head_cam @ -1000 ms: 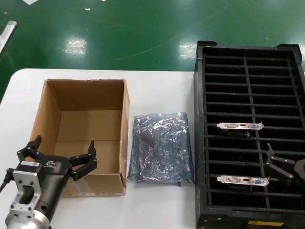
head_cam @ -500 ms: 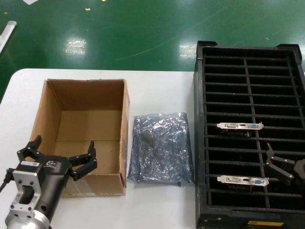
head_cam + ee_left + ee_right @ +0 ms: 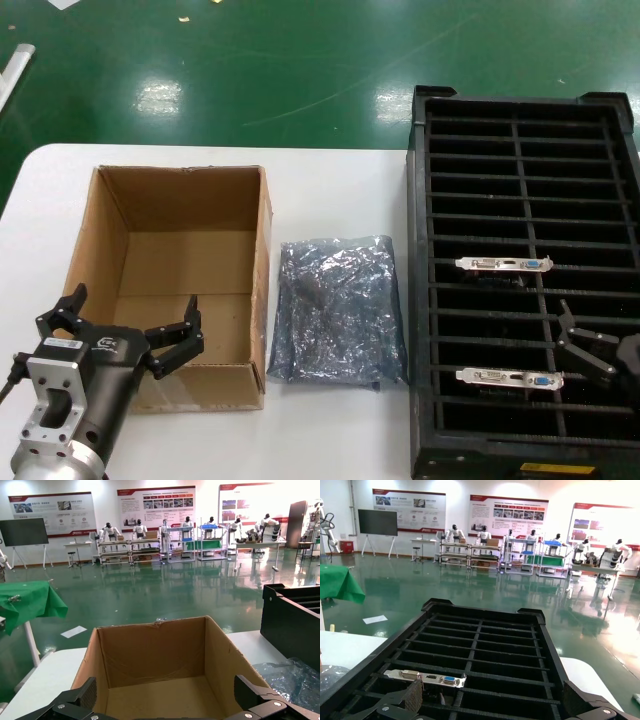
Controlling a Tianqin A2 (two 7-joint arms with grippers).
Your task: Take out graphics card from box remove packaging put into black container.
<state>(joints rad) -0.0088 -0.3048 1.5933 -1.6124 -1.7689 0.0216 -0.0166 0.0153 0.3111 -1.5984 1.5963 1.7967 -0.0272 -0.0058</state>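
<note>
Head view: right gripper (image 3: 590, 350) half cut off over black container (image 3: 420, 300).

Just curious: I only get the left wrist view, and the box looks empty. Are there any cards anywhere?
Observer: Yes. A far card and a near card sit in slots in the left column of the container.
Operator: Is the other arm doing anything?
Observer: The right gripper hangs open over the container, between the two cards, holding nothing.
Operator: And the silver stuff at the edge of my view?
Observer: Those are crinkly bags, lying flat on the table between the box and the container.
</note>
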